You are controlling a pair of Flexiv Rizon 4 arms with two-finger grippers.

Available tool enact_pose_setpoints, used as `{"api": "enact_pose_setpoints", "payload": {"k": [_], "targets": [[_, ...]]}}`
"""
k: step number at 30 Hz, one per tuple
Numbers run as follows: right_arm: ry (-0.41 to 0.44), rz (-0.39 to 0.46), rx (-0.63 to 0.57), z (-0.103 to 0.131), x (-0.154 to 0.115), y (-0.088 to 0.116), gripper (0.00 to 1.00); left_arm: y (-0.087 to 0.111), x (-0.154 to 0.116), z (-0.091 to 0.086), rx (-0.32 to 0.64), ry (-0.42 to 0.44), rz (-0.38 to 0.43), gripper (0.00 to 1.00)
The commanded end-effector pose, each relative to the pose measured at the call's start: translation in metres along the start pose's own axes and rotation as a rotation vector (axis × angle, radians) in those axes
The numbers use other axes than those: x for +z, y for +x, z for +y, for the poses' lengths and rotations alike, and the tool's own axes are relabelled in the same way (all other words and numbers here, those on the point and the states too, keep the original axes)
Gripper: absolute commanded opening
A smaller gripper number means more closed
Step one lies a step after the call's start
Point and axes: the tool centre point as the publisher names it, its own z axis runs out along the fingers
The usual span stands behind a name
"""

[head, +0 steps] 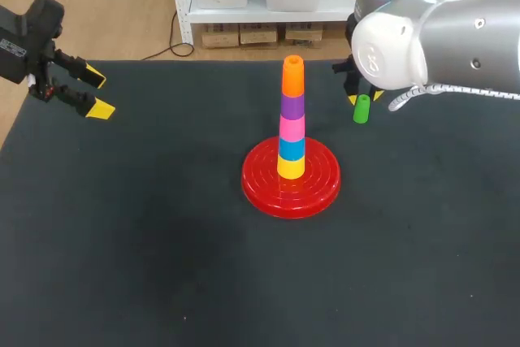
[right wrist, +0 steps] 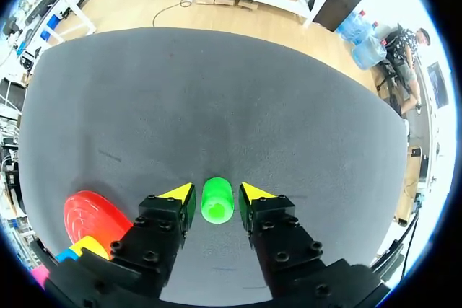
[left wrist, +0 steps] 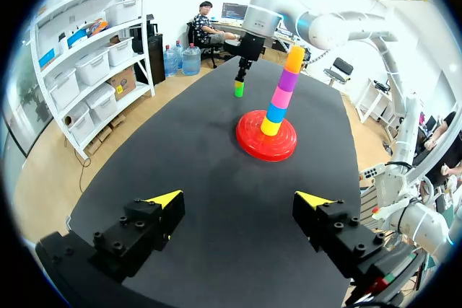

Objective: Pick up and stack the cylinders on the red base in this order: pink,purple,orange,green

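Observation:
A red base (head: 264, 188) sits mid-table with a stack on its peg, from the bottom: yellow, blue, pink (head: 292, 127), purple (head: 292, 106), orange (head: 292, 75). To the right of and behind the stack, a green cylinder (head: 361, 109) stands upright on the dark mat. My right gripper (head: 364, 97) is over it. In the right wrist view the green cylinder (right wrist: 216, 201) sits between the right gripper's (right wrist: 215, 192) yellow tips, with a thin gap on each side. My left gripper (head: 97, 93) is open and empty at the table's far left.
In the left wrist view the left gripper (left wrist: 240, 200) faces bare mat. The red base (left wrist: 253, 142) and the green cylinder (left wrist: 239, 89) lie far ahead of it. The black mat (head: 162, 266) covers the whole table.

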Motion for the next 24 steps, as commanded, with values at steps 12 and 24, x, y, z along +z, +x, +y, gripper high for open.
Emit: {"api": "enact_pose_setpoints", "payload": {"k": [12, 24], "targets": [[0.002, 0.0, 0.006, -0.001, 0.002, 0.001, 0.05, 0.001, 0.0, 0.0, 0.001, -0.002, -0.002, 1.0], [0.019, 0.02, 0.004, -0.004, -0.048, -0.008, 0.0, 0.001, 0.0, 0.0, 0.001, -0.002, -0.002, 1.0]]}}
